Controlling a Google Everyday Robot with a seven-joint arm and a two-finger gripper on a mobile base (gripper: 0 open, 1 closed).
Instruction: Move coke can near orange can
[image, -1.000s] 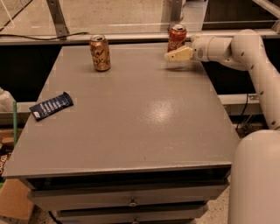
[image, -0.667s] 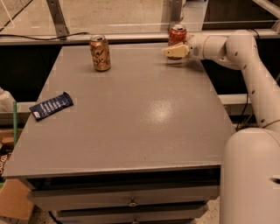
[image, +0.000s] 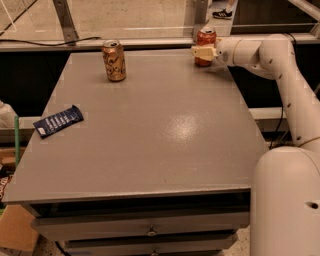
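Note:
The coke can (image: 205, 38) is red with a silver top and stands upright at the far right corner of the grey table (image: 160, 130). The orange can (image: 114, 61) is golden-orange with dark lettering and stands upright at the far left of the table, well apart from the red can. My gripper (image: 202, 52) reaches in from the right at the end of the white arm (image: 280, 65). It sits right at the coke can and covers the can's lower front part.
A dark blue snack packet (image: 58, 120) lies flat near the table's left edge. A metal rail and posts run behind the table's far edge. The robot's white base (image: 285, 200) stands at the table's front right corner.
My gripper has moved along the far edge up to the coke can and now overlaps its front. The coke can has shifted slightly right; the orange can and the blue packet have stayed in place.

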